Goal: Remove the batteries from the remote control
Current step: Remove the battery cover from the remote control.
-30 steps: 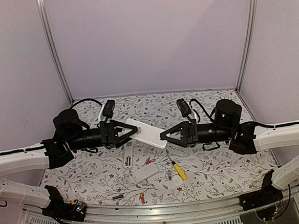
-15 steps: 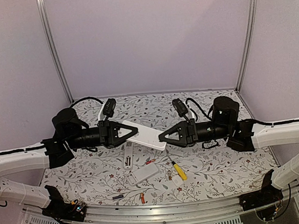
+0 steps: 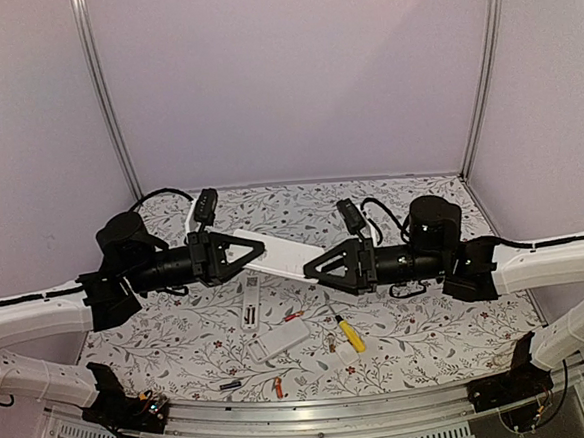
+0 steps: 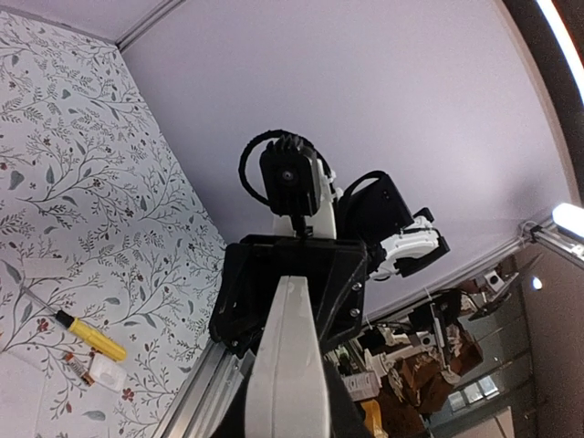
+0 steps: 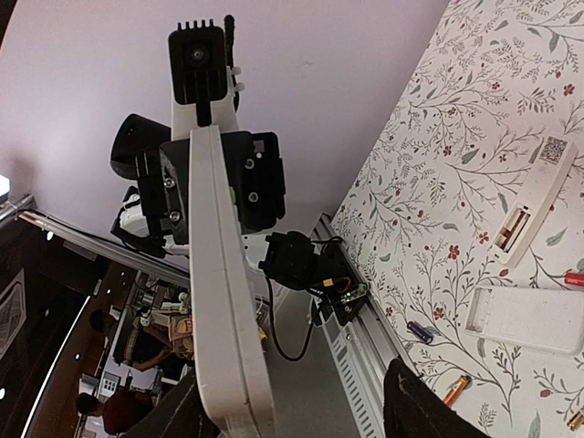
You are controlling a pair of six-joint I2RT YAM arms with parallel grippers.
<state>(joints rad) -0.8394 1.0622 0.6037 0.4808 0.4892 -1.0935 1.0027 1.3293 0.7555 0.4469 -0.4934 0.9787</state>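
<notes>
Shifted toward 9 o'clock, the right gripper (image 3: 314,269) straddles, jaws apart, the long white plastic remote (image 3: 280,257) the left gripper (image 3: 254,248) clamps; small cylindrical batteries (image 3: 278,386) lie at 6 o'clock; close squarely before tipping.

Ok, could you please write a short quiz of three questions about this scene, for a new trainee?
1. True or false: the white remote in the left tool lies flat on the table.
2. What colour is the handle of the screwdriver?
3. The loose batteries near the front edge lie: A) inside the held remote, B) on the table, C) in the left tool.
Key: 1 false; 2 yellow; 3 B.
</notes>
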